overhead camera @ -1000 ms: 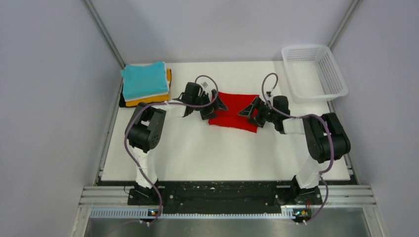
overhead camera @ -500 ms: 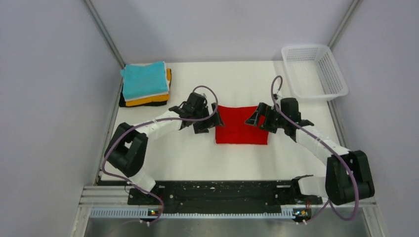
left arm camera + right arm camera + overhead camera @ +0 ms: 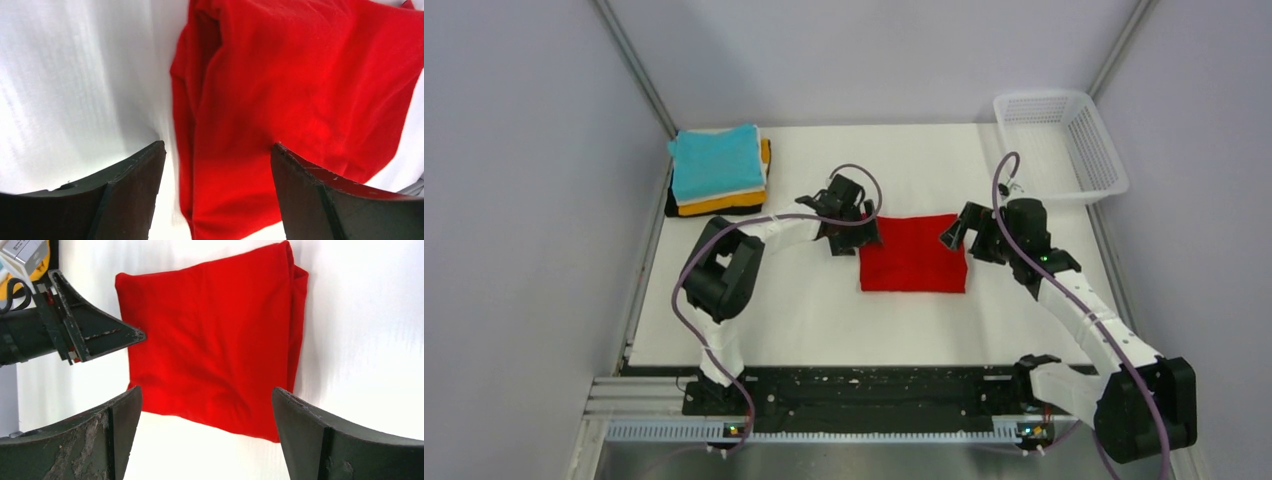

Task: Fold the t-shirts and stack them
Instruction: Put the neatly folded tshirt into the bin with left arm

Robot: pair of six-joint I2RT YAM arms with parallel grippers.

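Note:
The red t-shirt (image 3: 913, 254) lies folded into a square on the white table. It also shows in the left wrist view (image 3: 300, 95) and the right wrist view (image 3: 210, 345). My left gripper (image 3: 856, 235) is open and empty at the shirt's left edge; its jaws (image 3: 217, 150) straddle that edge. My right gripper (image 3: 962, 232) is open and empty at the shirt's upper right corner, with the shirt beyond its jaws (image 3: 207, 392). A stack of folded shirts (image 3: 719, 170), turquoise on top over white, orange-yellow and black, sits at the back left.
A white mesh basket (image 3: 1059, 145) stands at the back right corner. Grey walls close in the table on three sides. The left gripper's finger (image 3: 95, 330) shows in the right wrist view beside the shirt.
Both grippers have drawn apart to the shirt's sides. The red shirt now lies as a neat square a little nearer the front than a second ago. Both arms have shifted.

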